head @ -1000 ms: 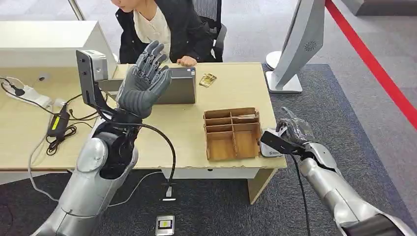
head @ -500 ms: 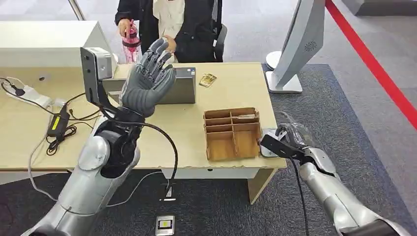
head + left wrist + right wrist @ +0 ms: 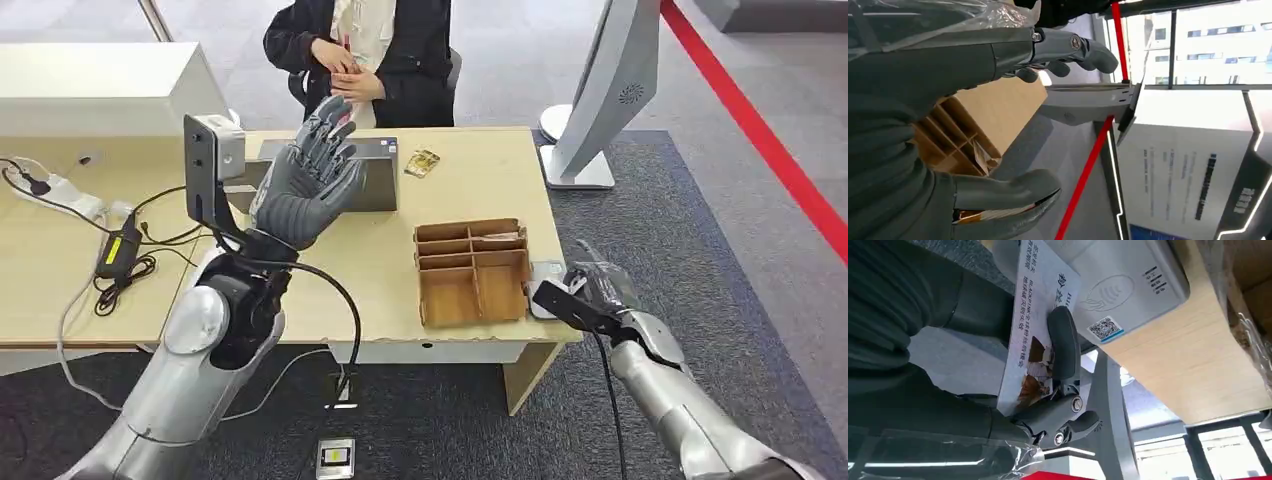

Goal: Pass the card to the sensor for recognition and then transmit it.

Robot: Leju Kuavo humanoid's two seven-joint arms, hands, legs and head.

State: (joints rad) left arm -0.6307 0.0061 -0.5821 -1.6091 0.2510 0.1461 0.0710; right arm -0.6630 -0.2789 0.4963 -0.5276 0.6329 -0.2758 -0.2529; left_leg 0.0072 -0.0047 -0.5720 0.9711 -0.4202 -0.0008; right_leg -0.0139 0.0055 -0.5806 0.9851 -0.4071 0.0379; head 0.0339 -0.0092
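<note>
The right hand (image 3: pixel 1048 405) is seen clamped on the card (image 3: pixel 1035 325), which is pinched between the thumb below and a dark finger (image 3: pixel 1064 347) laid across its printed face. So the card is held in that hand, just off the near right corner of the counter (image 3: pixel 470 180). In the right wrist view the card's far end is seen overlapping the grey sensor (image 3: pixel 1118 285), a flat reader with a contactless symbol and a small QR sticker on it. Whether card and sensor are actually touching can't be told, tbh. In the head view the right hand (image 3: pixel 598 285) is placed right beside the sensor (image 3: pixel 542 276), which sits at the counter's edge next to the wooden organizer (image 3: pixel 472 270).

The left hand (image 3: pixel 308 185) is raised over the counter with the fingers spread apart and nothing held. In the left wrist view its fingers (image 3: pixel 1073 47) are seen stretched out and separated, with the thumb well apart from them.

Further out, the organizer is divided into compartments, and something wrapped in clear plastic is lying in a back one. A dark laptop-like box (image 3: pixel 365 175) is set behind the raised left hand, and a small gold packet (image 3: pixel 422 162) is left near the far edge. A power adapter with cables (image 3: pixel 118 255) is spread over the left part. A white kiosk stand (image 3: pixel 605 95) is parked on the floor past the right end. A person in a dark jacket (image 3: pixel 375 55) is seated behind the counter, hands together.
</note>
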